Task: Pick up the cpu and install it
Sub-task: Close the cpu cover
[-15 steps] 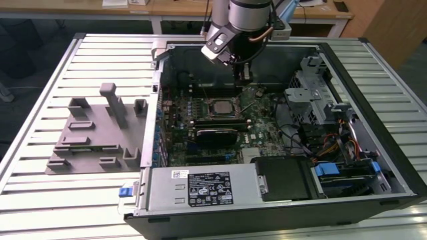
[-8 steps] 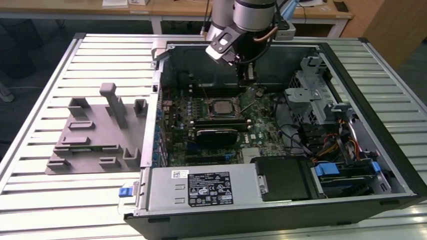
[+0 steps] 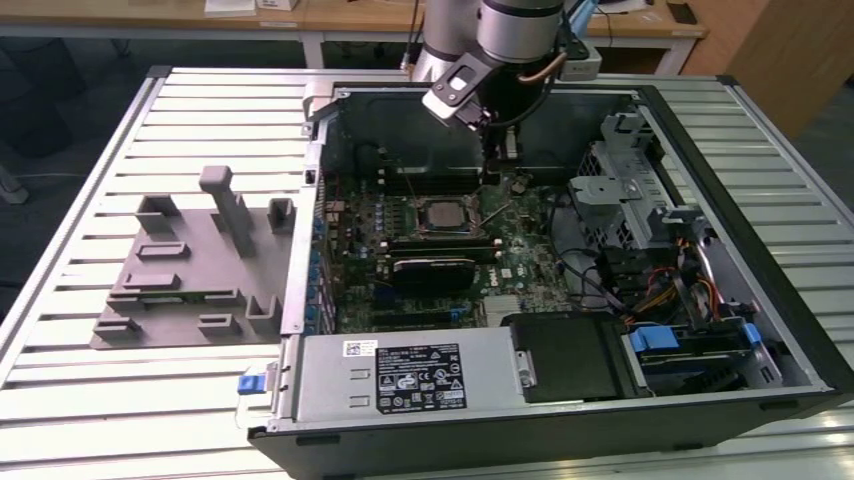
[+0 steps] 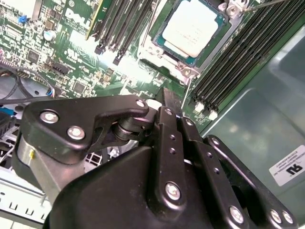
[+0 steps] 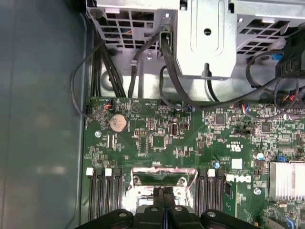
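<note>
Silvery-grey, flat, square cpu [image 4: 193, 26] with a pale rim lies in the metal-framed square socket [image 4: 188, 70] on the green motherboard [image 5: 157, 138]. The board sits inside the open black computer case [image 3: 534, 445] on the slatted metal table [image 3: 80, 400]. Black two-fingered tool [image 5: 164, 192] hangs above the board, farther back than the socket and toward the exterior view's right, its fingers pressed together with nothing between them. Grey plastic tray [image 3: 187, 270] stands well apart on the exterior view's left. Risks, as judged: if the chip sits slightly askew, pressure on it could bend the socket contacts, and a low sideways sweep of the tool could strike the black memory slots [image 4: 233, 62].
</note>
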Motion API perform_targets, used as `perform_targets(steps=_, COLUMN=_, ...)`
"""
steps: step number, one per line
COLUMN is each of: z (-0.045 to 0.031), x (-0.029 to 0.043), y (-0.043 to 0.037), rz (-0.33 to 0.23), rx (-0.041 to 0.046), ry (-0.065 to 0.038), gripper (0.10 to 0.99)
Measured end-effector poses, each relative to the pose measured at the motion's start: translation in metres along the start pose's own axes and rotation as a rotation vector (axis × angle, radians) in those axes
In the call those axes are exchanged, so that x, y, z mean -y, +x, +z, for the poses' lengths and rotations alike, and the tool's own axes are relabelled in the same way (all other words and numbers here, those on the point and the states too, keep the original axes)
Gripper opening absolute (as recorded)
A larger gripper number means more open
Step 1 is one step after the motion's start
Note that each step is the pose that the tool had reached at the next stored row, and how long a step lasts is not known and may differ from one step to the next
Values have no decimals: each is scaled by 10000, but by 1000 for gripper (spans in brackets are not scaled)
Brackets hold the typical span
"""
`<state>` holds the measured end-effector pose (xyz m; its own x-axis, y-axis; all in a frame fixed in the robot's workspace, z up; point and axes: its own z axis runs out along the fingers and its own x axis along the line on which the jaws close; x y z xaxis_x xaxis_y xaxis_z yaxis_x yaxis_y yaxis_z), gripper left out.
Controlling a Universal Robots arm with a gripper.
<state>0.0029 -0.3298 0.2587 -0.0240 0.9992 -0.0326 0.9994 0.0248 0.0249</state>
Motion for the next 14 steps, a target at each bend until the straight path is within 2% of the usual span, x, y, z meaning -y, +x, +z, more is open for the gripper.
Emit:
perform_targets(steps=6, z=-19, x=-12, y=-1, rz=-1, rx=-5, ry=-2, gripper=106)
perform_targets(steps=14, z=-17, x=-125, y=-4, rz=1, rx=-2, ry=0, gripper=106)
